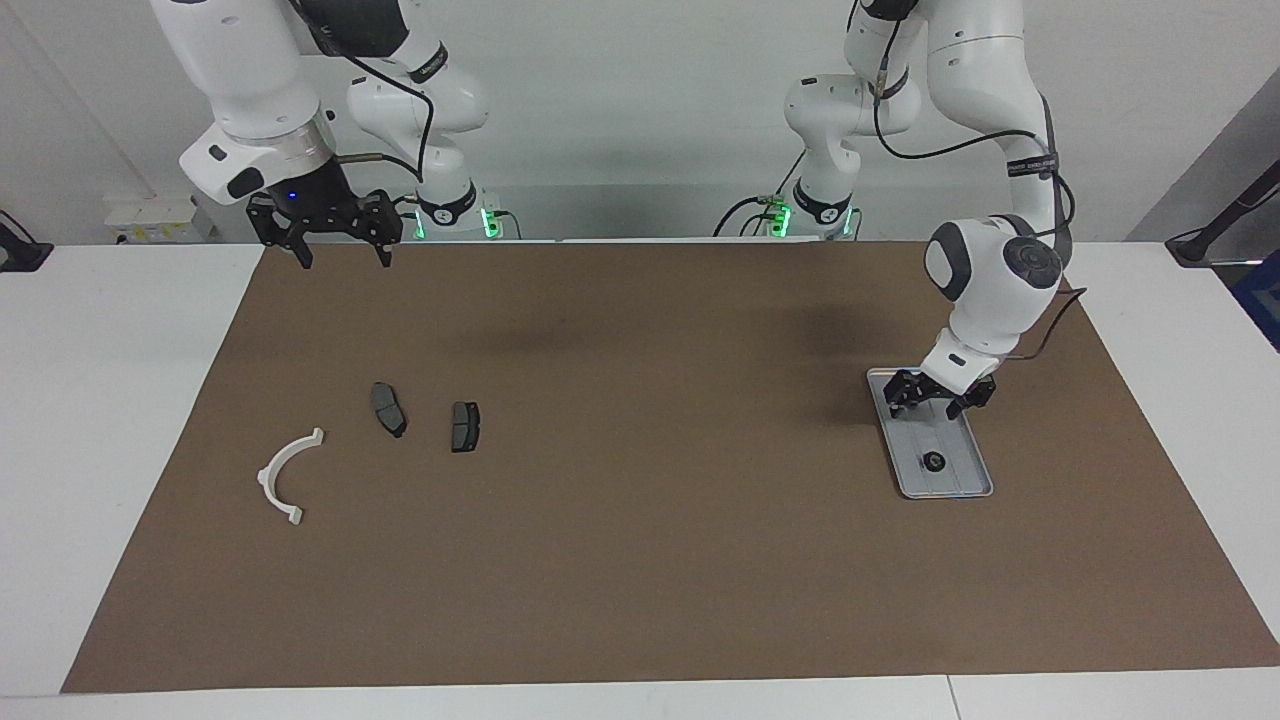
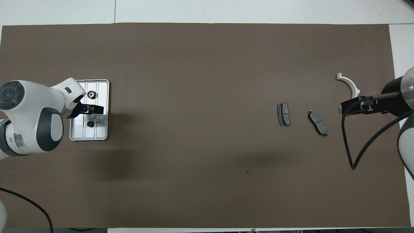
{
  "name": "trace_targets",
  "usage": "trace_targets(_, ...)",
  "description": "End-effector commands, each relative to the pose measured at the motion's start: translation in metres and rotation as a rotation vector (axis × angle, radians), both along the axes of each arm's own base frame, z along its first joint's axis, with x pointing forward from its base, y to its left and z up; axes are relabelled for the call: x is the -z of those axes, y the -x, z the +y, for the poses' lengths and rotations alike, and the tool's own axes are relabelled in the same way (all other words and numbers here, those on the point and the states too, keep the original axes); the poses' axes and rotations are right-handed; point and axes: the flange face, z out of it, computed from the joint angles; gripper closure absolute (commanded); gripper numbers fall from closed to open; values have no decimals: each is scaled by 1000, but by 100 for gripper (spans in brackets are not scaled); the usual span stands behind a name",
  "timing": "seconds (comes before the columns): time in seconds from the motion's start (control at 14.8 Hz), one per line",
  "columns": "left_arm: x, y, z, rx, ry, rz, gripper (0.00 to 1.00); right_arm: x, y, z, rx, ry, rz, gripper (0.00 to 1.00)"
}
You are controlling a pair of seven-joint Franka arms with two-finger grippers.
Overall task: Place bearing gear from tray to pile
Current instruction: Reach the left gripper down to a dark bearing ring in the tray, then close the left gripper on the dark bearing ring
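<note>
The silver tray (image 1: 962,478) (image 2: 101,131) lies toward the left arm's end of the table. The small dark bearing gear (image 1: 935,461) (image 2: 91,94) sits in the tray's part farther from the robots. My left gripper (image 1: 935,402) (image 2: 93,110) is open and hangs low over the tray's nearer half, apart from the gear and holding nothing. The pile lies toward the right arm's end: a white curved bracket (image 1: 285,475) (image 2: 348,83) and two dark brake pads (image 1: 388,408) (image 2: 318,122), (image 1: 465,426) (image 2: 283,114). My right gripper (image 1: 342,258) (image 2: 343,106) waits raised and open, with nothing in it.
A brown mat (image 1: 640,560) (image 2: 194,64) covers most of the white table. In the overhead view a small dark spot (image 2: 90,123) shows on the tray floor nearer the robots; I cannot tell what it is. A black cable (image 2: 351,155) loops from the right arm.
</note>
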Motion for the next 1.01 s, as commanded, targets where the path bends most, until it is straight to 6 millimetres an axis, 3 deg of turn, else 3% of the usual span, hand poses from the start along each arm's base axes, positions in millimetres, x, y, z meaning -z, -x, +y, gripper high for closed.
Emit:
trace_targets(0.0,0,2,14,56,0,29,1,0,0,-4,-13,-36,-11,0)
trace_targets(0.47,-6,11,16,51,4,57,1,-1,-1,-8,-11,-35,-14,0)
trace_targets(0.95,6,26,11,54,6,79,1,0,0,-6,-13,-36,-11,0)
